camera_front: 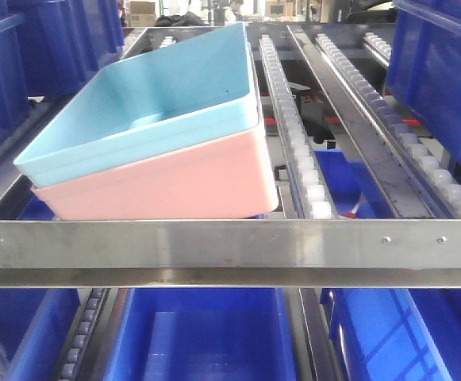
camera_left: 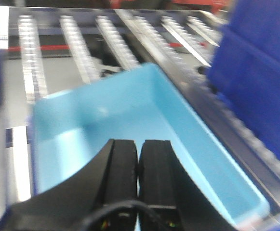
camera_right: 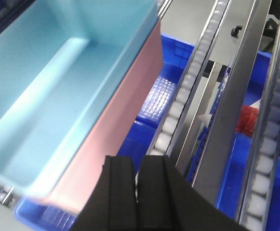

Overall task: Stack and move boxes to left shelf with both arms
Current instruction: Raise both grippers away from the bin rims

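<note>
The light sky blue box point(camera_front: 159, 87) sits nested in the salmon pink box point(camera_front: 174, 182), and the stack rests tilted on the left shelf behind its brushed steel front rail point(camera_front: 230, 246). Neither gripper shows in the front view. In the left wrist view my left gripper point(camera_left: 139, 144) is shut and empty, hovering over the blue box's inside point(camera_left: 130, 106). In the right wrist view my right gripper point(camera_right: 139, 161) is shut on nothing, just right of the pink box's side wall point(camera_right: 120, 120), with the blue box point(camera_right: 48, 96) beyond it.
Lanes of white rollers point(camera_front: 293, 135) run back along the shelf to the right of the stack. Large dark blue ribbed bins stand at the right point(camera_front: 444, 79), at the left point(camera_front: 24, 55) and on the level below point(camera_front: 206, 333).
</note>
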